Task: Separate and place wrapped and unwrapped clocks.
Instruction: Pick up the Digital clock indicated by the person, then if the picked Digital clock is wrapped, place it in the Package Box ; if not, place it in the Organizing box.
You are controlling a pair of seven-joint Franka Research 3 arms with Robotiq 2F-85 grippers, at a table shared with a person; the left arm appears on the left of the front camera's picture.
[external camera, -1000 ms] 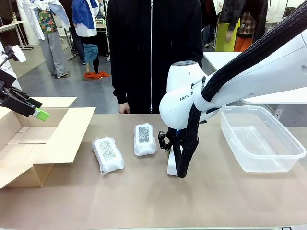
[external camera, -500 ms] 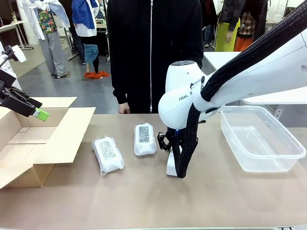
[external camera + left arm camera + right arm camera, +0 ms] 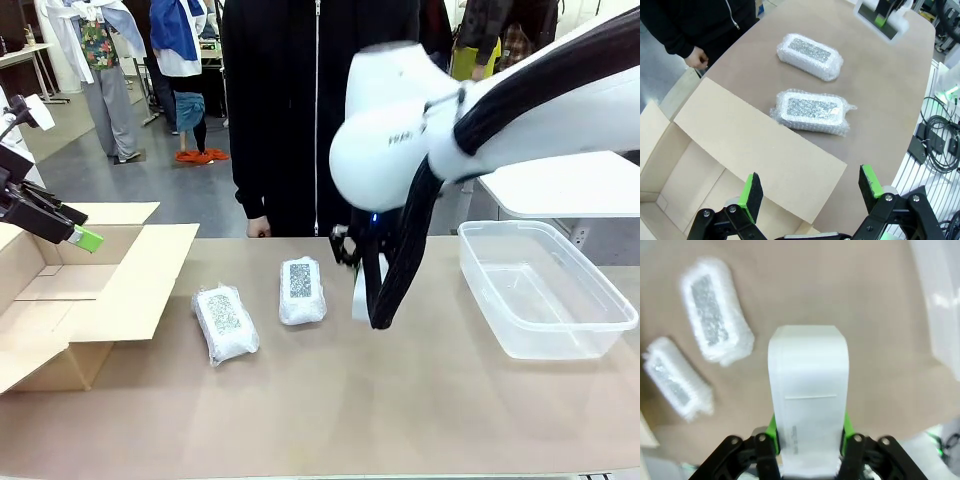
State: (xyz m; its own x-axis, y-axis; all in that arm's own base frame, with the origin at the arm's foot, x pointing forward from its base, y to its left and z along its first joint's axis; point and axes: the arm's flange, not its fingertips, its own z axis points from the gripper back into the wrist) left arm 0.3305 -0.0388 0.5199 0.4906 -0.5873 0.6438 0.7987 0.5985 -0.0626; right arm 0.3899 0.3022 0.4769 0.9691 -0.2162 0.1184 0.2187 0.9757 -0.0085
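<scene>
While the right gripper [image 3: 358, 268] is clamped shut on the bare white clock [image 3: 361, 292], we see that block hanging with its long axis upright, one end pinched between the green pads [image 3: 772, 426] and the other end pointing down at the table [image 3: 400, 420]. From the right wrist it runs straight out along the fingers, away from the camera, and it looks to be clear of the tabletop. It sits just right of the nearer wrapped clock [image 3: 301, 290], between that bundle and the clear plastic tub [image 3: 480, 285].

Both wrapped clocks lie flat with their grey speckled panels facing up. We read their long axes as running roughly from our side of the table towards the person [image 3: 310, 110], the left-hand bundle [image 3: 226, 323] turned a little off that line. That one lies just beside the flap of the cardboard box [image 3: 140, 280]; the two bundles are near each other but apart.

Our left gripper [image 3: 85, 238] hovers over the open box, its jaws spread wide with nothing between them. The person's hand [image 3: 258, 228] is at the far edge of the table
</scene>
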